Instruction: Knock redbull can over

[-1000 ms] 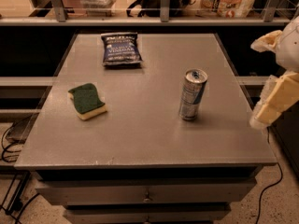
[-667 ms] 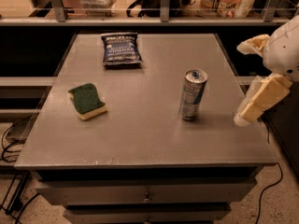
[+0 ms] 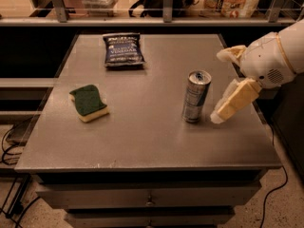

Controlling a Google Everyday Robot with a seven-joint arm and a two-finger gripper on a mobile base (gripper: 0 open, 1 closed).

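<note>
The redbull can (image 3: 195,97), slim and silver-blue with a shiny top, stands upright right of the centre of the grey table (image 3: 142,137). My gripper (image 3: 217,87) comes in from the right edge and hangs just right of the can, a small gap away. Its two cream fingers are spread open and empty. The lower finger (image 3: 235,101) slants down with its tip near the can's base. The upper finger (image 3: 232,54) sits at about the height of the can's top.
A green and yellow sponge (image 3: 88,102) lies at the table's left. A dark blue chip bag (image 3: 123,50) lies at the back. A rail and shelf with goods (image 3: 166,18) run behind the table. Drawers (image 3: 149,198) sit under the front edge, cables on the floor.
My gripper has moved left from the table's right edge toward the can and now sits close beside it. The can, sponge and bag have not moved.
</note>
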